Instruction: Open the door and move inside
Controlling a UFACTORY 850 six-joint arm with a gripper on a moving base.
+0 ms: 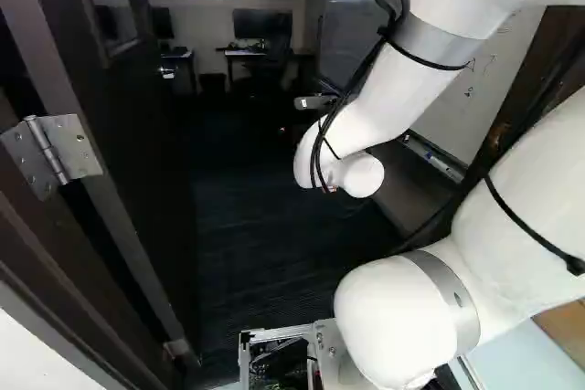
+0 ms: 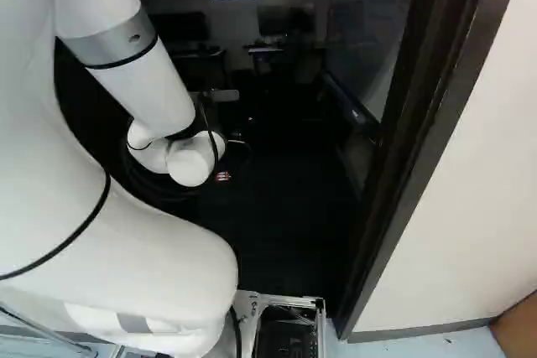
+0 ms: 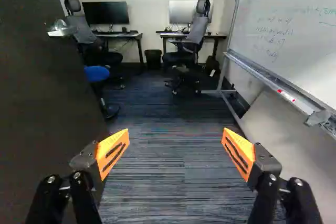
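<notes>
Room floor (image 3: 178, 150), dark striped carpet, running from below the hand (image 2: 222, 176) to the far wall. White arm (image 1: 402, 89) reaching through the doorway.

Door (image 1: 142, 134): dark, standing open, swung inward along the left side of the left base view. In the wrist view it rises beside the hand. Whiteboard (image 3: 289, 40) on the opposite side, with handwriting and a tray (image 3: 273, 84) along its lower edge. Dark door frame (image 2: 411, 148) to the right of the arm in the right base view.

Far wall: two tables, one (image 3: 118, 36) with a dark monitor (image 3: 105, 13), the other (image 3: 197, 35) with a pale one (image 3: 182, 11). High-backed chair at each. Bin (image 3: 153, 58) on the carpet between the tables. Blue-seated stool (image 3: 96, 74) near the door.

Hand: fingers set wide, nothing between them, carpet ahead. Orange pads (image 3: 112, 152) angled toward each other.

Hinge (image 1: 52, 154), metal, joining door to frame. Lever handle (image 1: 166, 71) on the door, ahead of the hand and apart from it. Small red marker on the tray.
</notes>
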